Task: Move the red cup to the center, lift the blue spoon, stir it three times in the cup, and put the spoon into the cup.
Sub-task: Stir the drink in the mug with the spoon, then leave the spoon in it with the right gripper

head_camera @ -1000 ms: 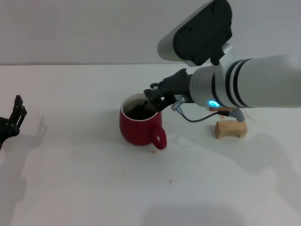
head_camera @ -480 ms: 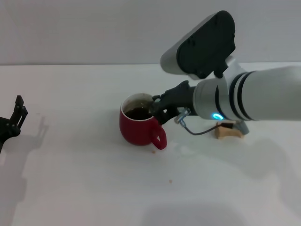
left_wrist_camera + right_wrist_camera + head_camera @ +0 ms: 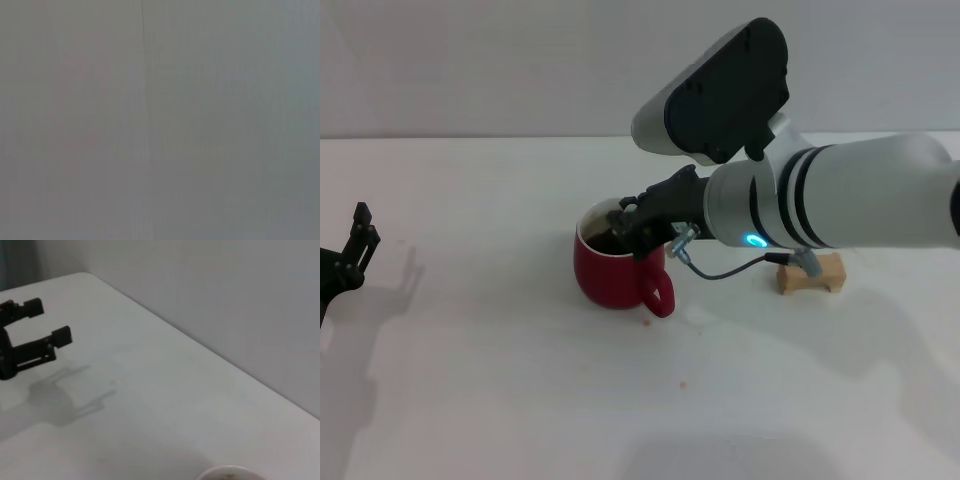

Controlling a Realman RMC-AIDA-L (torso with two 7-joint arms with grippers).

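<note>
Two arms: right one at work, left one parked.
Red cup (image 3: pixel 616 272): squat, rounded, glossy dark-red ceramic mug; white inside w/ brownish smears near the lip; dark liquid inside. Stands upright on the table, roughly mid-table, a bit left of centre in head view. Loop handle points toward the robot and slightly right. In right wrist view only a sliver of pale rim (image 3: pixel 231 472) shows at the frame's edge.
Right gripper (image 3: pixel 625 226): black, boxy, matte; reaches in from the right and sits over the cup's mouth, tips dipped at the far-right part of the rim. Fingers: cannot tell if apart or together, they merge w/ the dark liquid.
Blue spoon: not made out; hidden or too small to pick from the black gripper parts.
Right arm: smooth white cylinder w/ black bands, small cyan light ring, thin grey cable looping under the wrist.
Left gripper (image 3: pixel 356 243): black, angular, at the table's far left edge, well apart from the cup; in right wrist view (image 3: pixel 37 330) its two blocky fingers stand apart w/ a clear gap, nothing between them.
Table (image 3: pixel 500 380): flat, matte white; a few tiny orange-brown specks near the cup's handle.
Wooden block (image 3: pixel 811 273): tan, rough-looking, small arch cut under it; right of the cup, partly behind the arm.
Left wrist view: plain grey, one thin vertical line.
</note>
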